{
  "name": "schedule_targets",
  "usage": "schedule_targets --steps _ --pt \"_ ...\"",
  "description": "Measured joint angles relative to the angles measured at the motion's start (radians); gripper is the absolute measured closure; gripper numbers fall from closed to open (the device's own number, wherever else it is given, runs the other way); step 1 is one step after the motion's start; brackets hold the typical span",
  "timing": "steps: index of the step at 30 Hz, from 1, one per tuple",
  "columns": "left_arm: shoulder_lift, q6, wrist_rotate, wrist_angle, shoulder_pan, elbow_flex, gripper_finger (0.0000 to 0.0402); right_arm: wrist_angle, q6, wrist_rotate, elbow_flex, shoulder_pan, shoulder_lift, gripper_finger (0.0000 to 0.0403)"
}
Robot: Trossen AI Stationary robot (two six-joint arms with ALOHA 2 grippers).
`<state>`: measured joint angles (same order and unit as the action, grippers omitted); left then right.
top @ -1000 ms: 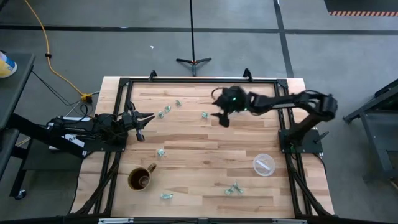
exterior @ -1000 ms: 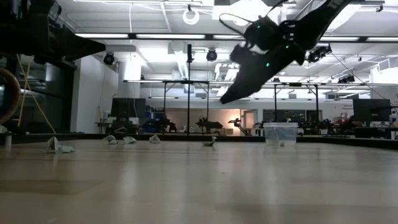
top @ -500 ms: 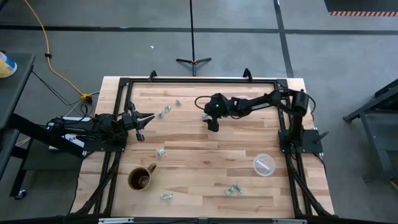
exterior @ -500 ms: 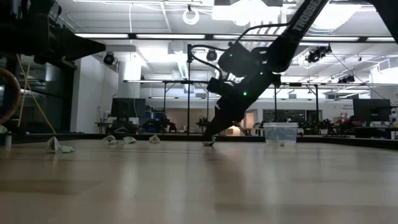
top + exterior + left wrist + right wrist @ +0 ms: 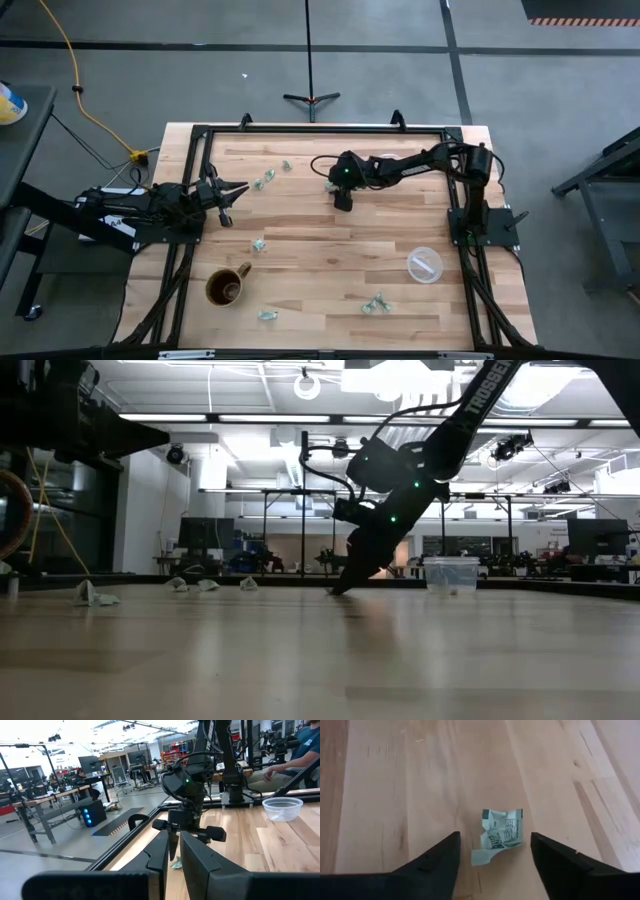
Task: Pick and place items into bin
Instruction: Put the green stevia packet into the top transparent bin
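Observation:
The items are small crumpled pale green-silver wrappers scattered over the wooden table. One item (image 5: 499,839) lies flat on the table at the far middle, between the two fingers of my right gripper (image 5: 495,838). That gripper is open and slants down to the table (image 5: 338,590), with a clear gap between each finger and the item. Other items lie at the far left (image 5: 286,166), (image 5: 263,181), the left middle (image 5: 259,244) and the near edge (image 5: 267,315), (image 5: 376,304). My left gripper (image 5: 228,200) waits level at the table's left edge, with a narrow gap between its fingers and nothing in it. The bin (image 5: 424,265) is a clear round tub.
A brown mug (image 5: 226,287) stands near the table's near left corner. The clear bin (image 5: 451,574) stands on the right half, near the right arm's base. A black frame (image 5: 300,129) runs round the table. A person (image 5: 300,745) sits beyond the table.
My right gripper has come down and moved toward the table's left edge, tipping more steeply, until its fingertips reached the table on either side of the far-middle item. Over the last half second it has hardly moved. The item has stayed in place.

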<state>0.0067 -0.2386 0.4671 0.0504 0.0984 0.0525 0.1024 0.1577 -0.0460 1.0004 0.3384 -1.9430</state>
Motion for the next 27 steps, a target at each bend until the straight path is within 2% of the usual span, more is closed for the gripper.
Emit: schedule_targets --steps 15,20,23,27 --pt "0.0 0.0 -0.001 0.001 0.0 0.0 0.0316 -0.025 -0.03 -0.047 0.0 0.002 0.004 0.0388" --pt "0.0 0.0 -0.001 0.001 0.0 0.0 0.0316 -0.103 -0.109 -0.012 0.028 0.002 0.071 0.0386" --pt "0.0 0.0 -0.001 0.001 0.0 0.0 0.0316 -0.219 -0.116 0.071 0.058 0.001 0.158 0.0397" --pt "0.0 0.0 -0.002 0.001 0.0 0.0 0.0316 -0.42 -0.111 0.187 0.077 0.008 0.286 0.0392"
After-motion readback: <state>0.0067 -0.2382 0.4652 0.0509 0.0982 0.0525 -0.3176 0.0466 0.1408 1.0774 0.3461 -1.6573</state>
